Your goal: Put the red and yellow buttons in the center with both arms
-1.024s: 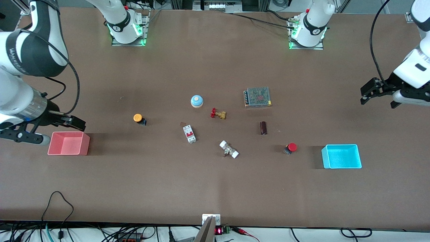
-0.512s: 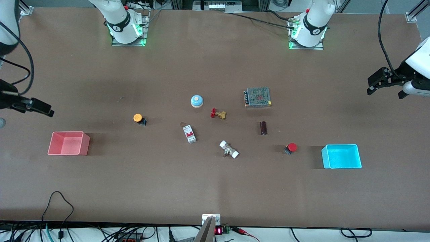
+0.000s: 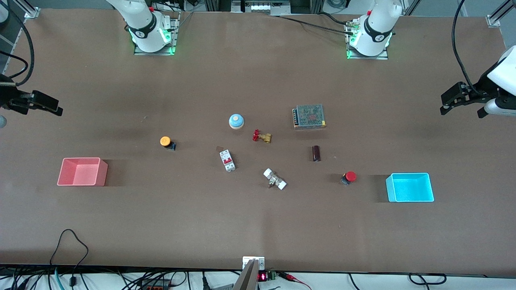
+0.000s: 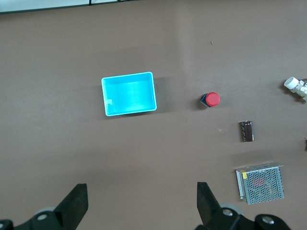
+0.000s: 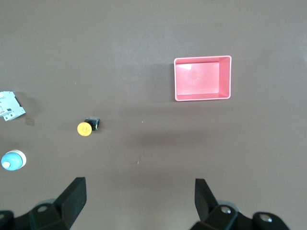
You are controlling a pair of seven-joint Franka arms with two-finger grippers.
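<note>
On the table, red button and yellow button lie well apart.

Front high, facing robots; wrists look straight down.

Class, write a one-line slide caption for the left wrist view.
Open left gripper above bare table, overlooking cyan bin and red button.

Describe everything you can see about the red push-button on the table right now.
The red push-button has a round, smooth red mushroom cap on a small black body, plastic by the look of it. It stands upright on the bare brown tabletop, toward the left arm's end, beside the cyan bin but apart from it, and nearer the front camera than the dark cylindrical part. Only the table touches it; neither gripper is near.
</note>
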